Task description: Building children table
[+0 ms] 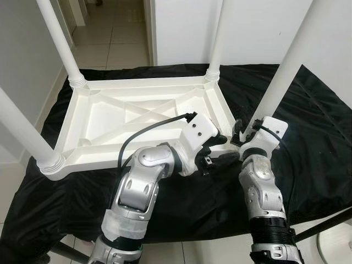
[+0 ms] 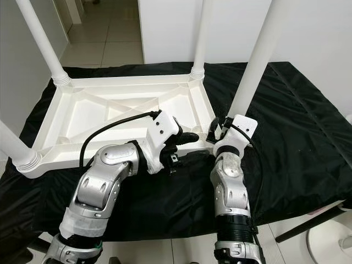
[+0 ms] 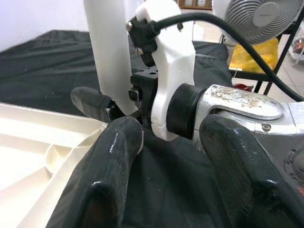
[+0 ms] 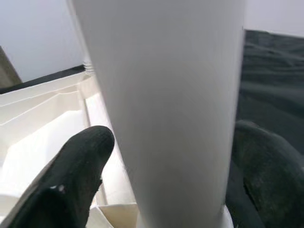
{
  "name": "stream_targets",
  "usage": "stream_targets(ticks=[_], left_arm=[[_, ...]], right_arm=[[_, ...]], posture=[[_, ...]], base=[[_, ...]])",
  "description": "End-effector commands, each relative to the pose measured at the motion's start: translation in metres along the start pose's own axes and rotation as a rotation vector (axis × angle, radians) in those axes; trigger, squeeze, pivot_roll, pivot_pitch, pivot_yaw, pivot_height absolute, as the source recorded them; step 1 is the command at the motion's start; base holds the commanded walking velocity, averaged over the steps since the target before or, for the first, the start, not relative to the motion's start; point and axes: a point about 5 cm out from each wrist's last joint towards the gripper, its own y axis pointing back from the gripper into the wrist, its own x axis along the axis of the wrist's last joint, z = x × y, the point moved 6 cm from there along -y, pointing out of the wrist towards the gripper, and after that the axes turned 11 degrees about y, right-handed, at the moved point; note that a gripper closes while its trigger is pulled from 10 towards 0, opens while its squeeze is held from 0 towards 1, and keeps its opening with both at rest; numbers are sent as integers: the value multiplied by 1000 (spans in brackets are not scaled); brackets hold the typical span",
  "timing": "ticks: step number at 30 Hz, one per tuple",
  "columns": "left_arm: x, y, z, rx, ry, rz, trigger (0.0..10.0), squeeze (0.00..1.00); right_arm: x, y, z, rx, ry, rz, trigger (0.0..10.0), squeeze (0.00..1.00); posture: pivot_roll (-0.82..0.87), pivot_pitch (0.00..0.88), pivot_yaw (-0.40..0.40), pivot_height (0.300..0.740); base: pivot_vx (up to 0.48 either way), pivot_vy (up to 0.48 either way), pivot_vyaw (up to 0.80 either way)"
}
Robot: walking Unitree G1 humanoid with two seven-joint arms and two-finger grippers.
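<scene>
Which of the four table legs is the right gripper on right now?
The near-right leg, at the tabletop corner closest to the robot's right arm. The right gripper has a finger on either side of it; the other three legs stand untouched.

**Upturned table on black cloth**

A black cloth (image 1: 308, 143) covers the surface edge to edge. On it lies the white table (image 1: 110, 118), upside down, legs pointing up, set toward the left and far edges. Tiled floor (image 1: 110, 38) beyond.
</scene>
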Motion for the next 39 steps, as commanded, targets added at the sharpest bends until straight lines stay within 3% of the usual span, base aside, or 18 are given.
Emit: stream_targets(ticks=[1, 2, 3, 12, 17, 30, 31, 32, 33, 34, 35, 36, 39], left_arm=[[4, 2, -30, 235, -4, 40, 10000, 0], [4, 2, -30, 235, -4, 40, 10000, 0], [2, 2, -32, 241, -10, 35, 10000, 0], [-1, 5, -36, 256, -15, 29, 10000, 0], [-3, 4, -36, 248, -27, 23, 10000, 0], [-1, 1, -33, 243, -35, 39, 10000, 0], [-1, 0, -33, 245, -35, 41, 10000, 0], [-1, 0, -33, 245, -35, 41, 10000, 0], [0, 1, -34, 251, -37, 42, 10000, 0], [0, 1, -34, 251, -37, 42, 10000, 0], [1, 1, -34, 255, -34, 46, 10000, 0], [2, 2, -35, 259, -36, 48, 10000, 0], [1, 2, -36, 263, -39, 47, 10000, 0]], right_arm=[[-3, 1, 2, 36, 2, -11, 10000, 718], [-3, 1, 2, 36, 2, -11, 10000, 718], [-3, 0, 5, 61, 12, -10, 10000, 0], [-6, -4, 17, 159, 61, -6, 10000, 0], [-12, -10, 13, 395, 163, 18, 10000, 0], [-26, -24, 7, 636, 202, -19, 9882, 0], [-25, -24, 5, 660, 207, -13, 8863, 0], [-25, -24, 5, 660, 207, -13, 8863, 0], [-24, -25, 2, 687, 218, -11, 5451, 0], [-24, -25, 2, 687, 218, -11, 5451, 0], [-24, -27, -2, 716, 223, -15, 1804, 0], [-24, -28, -6, 740, 235, -17, 0, 0], [-25, -28, -8, 762, 248, -20, 0, 0]], posture=[[-83, 18, -6, 740], [-83, 18, -6, 740], [-81, 17, -5, 740], [-84, 10, -5, 740], [-101, 12, 13, 740], [-78, 0, 8, 740], [-72, 0, 7, 740], [-72, 0, 7, 740], [-63, 0, 3, 740], [-63, 0, 3, 740], [-61, 0, 3, 740], [-57, 0, -1, 740], [-55, 0, -4, 740]], base=[[0, 0, 0], [0, 0, 0], [0, 0, 0], [0, 0, 0], [0, 0, 0], [0, 0, 0], [0, 0, 0], [0, 0, 0], [0, 0, 0], [0, 0, 0], [0, 0, 0], [0, 0, 0], [0, 0, 0]])
